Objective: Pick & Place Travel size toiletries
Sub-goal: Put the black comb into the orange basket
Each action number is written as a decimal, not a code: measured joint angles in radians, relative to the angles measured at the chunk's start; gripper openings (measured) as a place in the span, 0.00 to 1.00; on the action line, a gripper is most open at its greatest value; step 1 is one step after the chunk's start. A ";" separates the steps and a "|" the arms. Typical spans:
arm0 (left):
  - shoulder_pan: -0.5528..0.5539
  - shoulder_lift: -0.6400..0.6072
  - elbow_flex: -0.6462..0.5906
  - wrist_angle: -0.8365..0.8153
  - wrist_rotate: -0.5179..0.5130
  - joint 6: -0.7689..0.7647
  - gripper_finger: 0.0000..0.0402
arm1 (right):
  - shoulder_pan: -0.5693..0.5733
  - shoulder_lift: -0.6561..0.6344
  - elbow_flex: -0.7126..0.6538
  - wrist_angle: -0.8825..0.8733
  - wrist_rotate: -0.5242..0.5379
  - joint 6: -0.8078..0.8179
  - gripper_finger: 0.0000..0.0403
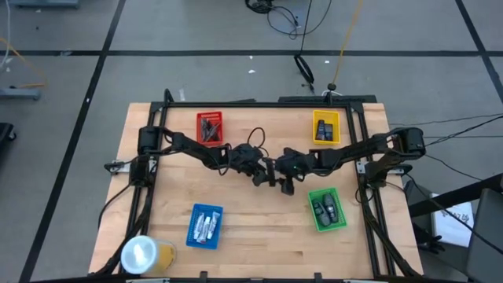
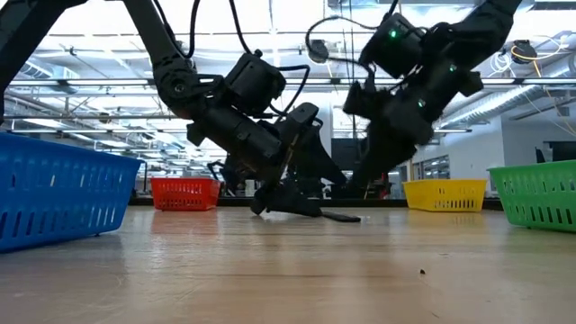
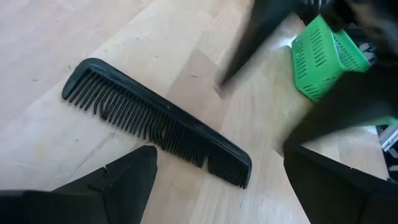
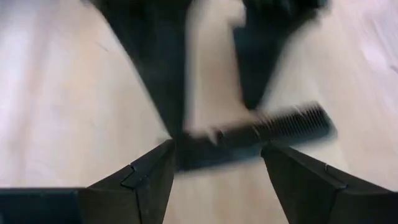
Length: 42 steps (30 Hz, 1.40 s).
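1. Black comb (image 3: pixel 158 123) flat on the bare wooden table (image 1: pixel 259 228) at frame centre of the high view, in no tray yet.
2. Left gripper (image 3: pixel 217 180) spread wide, low over the comb, nothing pinched.
3. Right gripper (image 4: pixel 214 168) likewise spread, facing it from the centre-right side, empty.
4. Already sorted: items inside red tray (image 1: pixel 210 127), yellow tray (image 1: pixel 326 127), green tray (image 1: pixel 327 209), blue tray (image 1: pixel 205 226).
5. Left, seemingly: grasping the comb and placing it.

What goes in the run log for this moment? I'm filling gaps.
black comb flat on table centre | left gripper open over it | right gripper open beside
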 joint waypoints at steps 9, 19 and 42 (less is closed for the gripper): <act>-0.012 0.001 0.003 0.024 -0.051 -0.031 0.87 | -0.060 0.108 0.003 -0.065 0.029 -0.035 0.59; -0.038 0.004 0.047 -0.005 -0.065 -0.042 0.87 | -0.065 0.205 -0.001 0.137 -0.007 -0.068 0.59; -0.033 -0.031 0.044 0.104 0.048 -0.006 0.87 | -0.064 0.210 -0.002 0.169 0.013 -0.055 0.59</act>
